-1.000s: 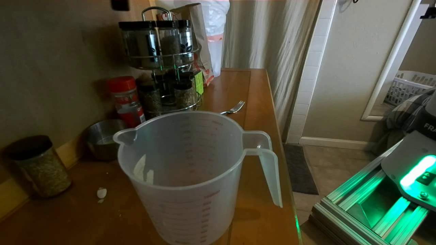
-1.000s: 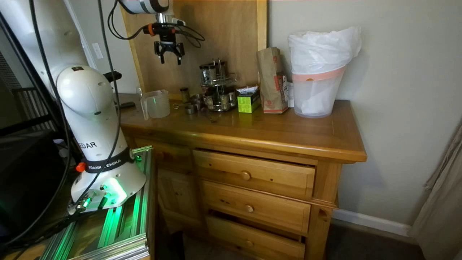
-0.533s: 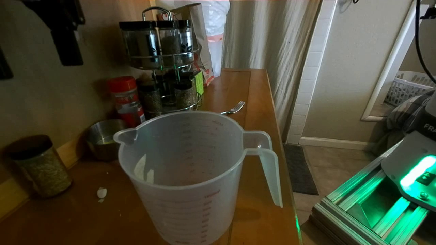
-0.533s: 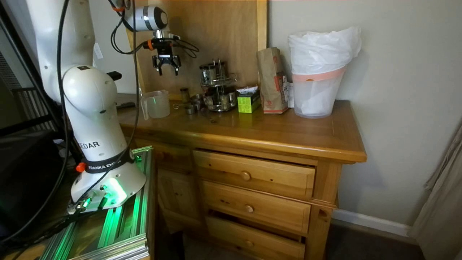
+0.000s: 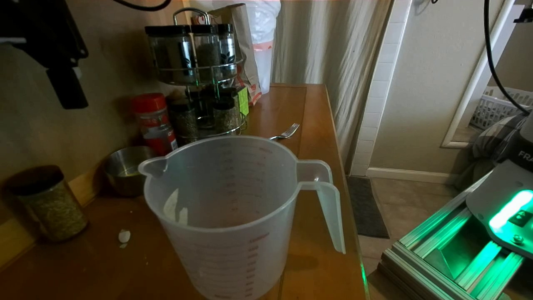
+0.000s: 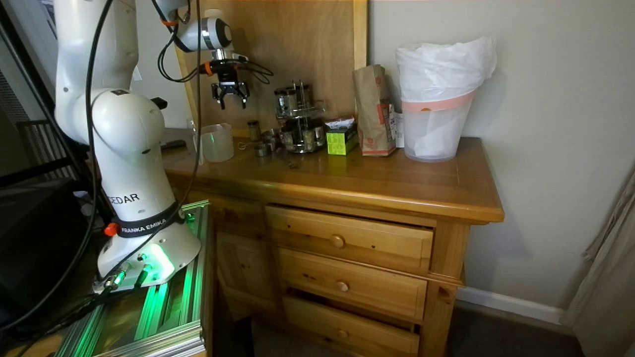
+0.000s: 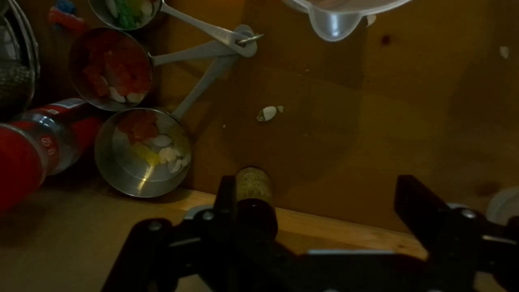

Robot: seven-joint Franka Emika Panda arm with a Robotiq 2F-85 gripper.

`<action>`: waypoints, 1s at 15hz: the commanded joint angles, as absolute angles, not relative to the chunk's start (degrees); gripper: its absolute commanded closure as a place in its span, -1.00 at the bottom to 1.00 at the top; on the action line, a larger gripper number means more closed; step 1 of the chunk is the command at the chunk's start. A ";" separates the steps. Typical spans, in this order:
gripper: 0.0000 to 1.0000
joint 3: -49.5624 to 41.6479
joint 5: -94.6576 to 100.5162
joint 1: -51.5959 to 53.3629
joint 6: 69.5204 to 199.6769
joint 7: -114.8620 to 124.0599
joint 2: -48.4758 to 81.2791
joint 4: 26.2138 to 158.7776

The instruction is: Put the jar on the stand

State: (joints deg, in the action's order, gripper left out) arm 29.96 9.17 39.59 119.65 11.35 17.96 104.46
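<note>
Olive-yellow-filled, dark-lidded spice jar (image 5: 52, 208) stands on desk (image 6: 397, 178), apart from two-tier wire spice rack (image 6: 300, 115), probably stand meant. Gripper (image 6: 233, 105) hangs higher, jaws wide apart, holding nothing. Left, I judge: whole task: grasp, lift, placing.

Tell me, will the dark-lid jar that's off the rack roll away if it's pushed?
The jar stands upright, so a low push would probably slide it; a high one might tip it. If it fell, its round sides would likely let it roll. Its clear, smooth-looking walls seem stiff and perhaps slippery.
</note>
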 commanded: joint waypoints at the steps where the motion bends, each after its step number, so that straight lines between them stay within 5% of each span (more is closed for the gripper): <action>1: -1.00 25.10 12.86 44.83 124.78 23.80 18.86 104.64; 15: -1.00 13.91 25.31 51.93 147.01 39.07 17.59 115.48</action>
State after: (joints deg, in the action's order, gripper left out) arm 16.17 22.97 51.73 139.89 36.87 17.91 112.51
